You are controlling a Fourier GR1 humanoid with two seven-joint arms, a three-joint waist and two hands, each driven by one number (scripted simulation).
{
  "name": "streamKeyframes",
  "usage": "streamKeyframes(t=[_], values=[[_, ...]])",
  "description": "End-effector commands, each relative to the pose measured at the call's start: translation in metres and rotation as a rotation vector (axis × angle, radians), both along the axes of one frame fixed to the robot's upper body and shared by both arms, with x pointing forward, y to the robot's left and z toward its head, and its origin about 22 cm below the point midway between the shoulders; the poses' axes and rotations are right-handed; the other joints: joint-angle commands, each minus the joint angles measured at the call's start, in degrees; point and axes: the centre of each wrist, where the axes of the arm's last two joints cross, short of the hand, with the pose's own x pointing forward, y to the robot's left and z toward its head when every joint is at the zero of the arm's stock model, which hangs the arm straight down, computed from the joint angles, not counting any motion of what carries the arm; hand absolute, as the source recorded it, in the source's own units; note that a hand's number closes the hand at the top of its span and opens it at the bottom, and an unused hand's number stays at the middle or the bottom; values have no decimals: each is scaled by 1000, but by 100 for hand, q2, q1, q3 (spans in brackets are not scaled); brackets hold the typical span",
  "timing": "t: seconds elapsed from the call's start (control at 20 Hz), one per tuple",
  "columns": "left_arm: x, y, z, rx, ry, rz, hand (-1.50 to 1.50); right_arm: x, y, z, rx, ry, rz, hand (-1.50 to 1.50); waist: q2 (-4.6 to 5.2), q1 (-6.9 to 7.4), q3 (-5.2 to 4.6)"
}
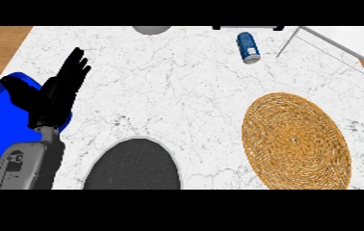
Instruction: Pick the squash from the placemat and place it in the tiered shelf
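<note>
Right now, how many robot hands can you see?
1. The left hand is at the left edge, fingers straight, over the counter. The right hand is out of view.

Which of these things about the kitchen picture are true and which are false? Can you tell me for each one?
1. The round woven straw placemat has a squash lying on it. False: nothing shows on the placemat, and no squash shows anywhere.
2. The blue can with the white label lies on the white marble counter. True.
3. The robot's black left hand is curled round the can. False: its fingers are straight and hold nothing, far from the can.
4. A dark grey round plate sits at the lower edge, left of the placemat. True.
5. The robot's right hand rests on the placemat. False: no right hand shows.
</note>
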Motion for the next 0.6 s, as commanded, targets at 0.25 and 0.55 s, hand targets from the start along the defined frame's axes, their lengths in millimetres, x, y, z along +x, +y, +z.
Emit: streamKeyframes(t=[0.25,0.55], values=[[-3,-21,6,-7,5,-3,0,16,-48,-26,30,-1,-11,150,5,19,4],[-1,-10,9,-1,13,-14,0,28,-54,-23,23,-15,-2,150,25,68,6]])
